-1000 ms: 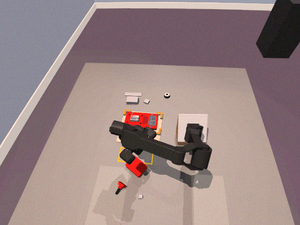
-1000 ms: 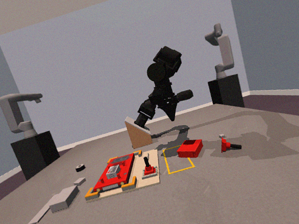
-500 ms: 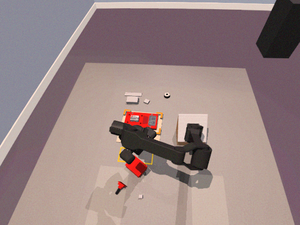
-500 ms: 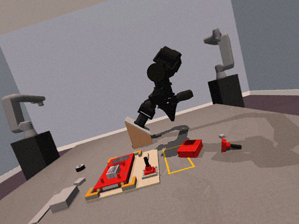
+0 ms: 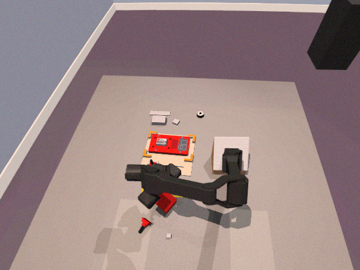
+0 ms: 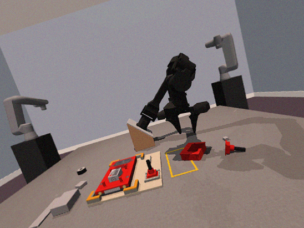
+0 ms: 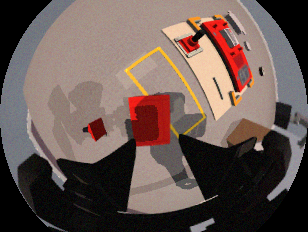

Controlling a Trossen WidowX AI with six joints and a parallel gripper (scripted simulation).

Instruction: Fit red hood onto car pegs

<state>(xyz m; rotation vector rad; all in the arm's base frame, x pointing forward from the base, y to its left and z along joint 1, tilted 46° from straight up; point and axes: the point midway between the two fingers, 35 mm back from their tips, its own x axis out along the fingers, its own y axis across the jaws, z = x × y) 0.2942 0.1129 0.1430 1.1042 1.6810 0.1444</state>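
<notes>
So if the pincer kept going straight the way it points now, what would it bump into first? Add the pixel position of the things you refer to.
Probably the red hood [image 5: 166, 202] [image 6: 190, 156] [image 7: 164, 120], lying hollow side up below the downward-pointing pincer [image 5: 161, 185] [image 6: 187, 133] [image 7: 157, 140]. Depth is unclear, though; it might just miss and meet the table [image 5: 233, 116] [image 6: 239, 199] [image 7: 60, 70].

You're looking at what seems to be a robotics lab or test cell: your black jointed arm [image 5: 180, 186] [image 6: 160, 91] stands on a wedge-shaped mount [image 5: 216, 154] [image 6: 141, 137], two grey robot arms [image 6: 14, 115] [image 6: 228, 51] sit on black block pedestals [image 6: 35, 157] [image 6: 229, 92], and a cream jig board [image 5: 166, 164] [image 6: 154, 185] [image 7: 200, 75] with orange corner brackets [image 5: 147, 153] [image 6: 132, 188] [image 7: 235, 98] lies before plain blue-grey walls [image 5: 43, 43] [image 6: 100, 59].
</notes>
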